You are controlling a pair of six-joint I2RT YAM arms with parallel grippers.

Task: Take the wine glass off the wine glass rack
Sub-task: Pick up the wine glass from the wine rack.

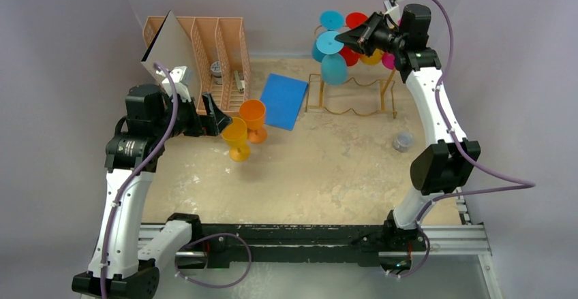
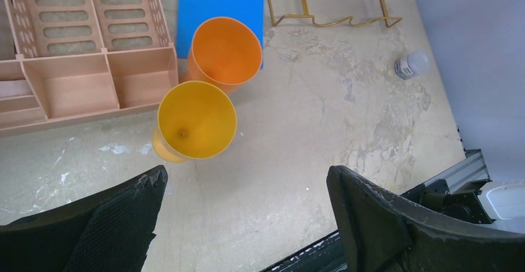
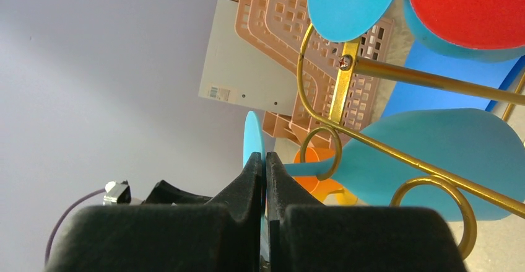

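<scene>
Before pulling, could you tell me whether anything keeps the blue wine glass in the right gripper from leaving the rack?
Yes. The right gripper pinches the foot of the blue wine glass, but a gold loop of the wine glass rack crosses its stem.

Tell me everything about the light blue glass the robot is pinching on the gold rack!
The light blue wine glass looks like matte plastic, with a rounded bowl, a thin stem and a flat round foot. It hangs on the gold wire wine glass rack, with its stem sitting in a loop at the end of a rail. The right gripper is shut on the thin edge of the foot, at the rack's left end near the back wall.
</scene>
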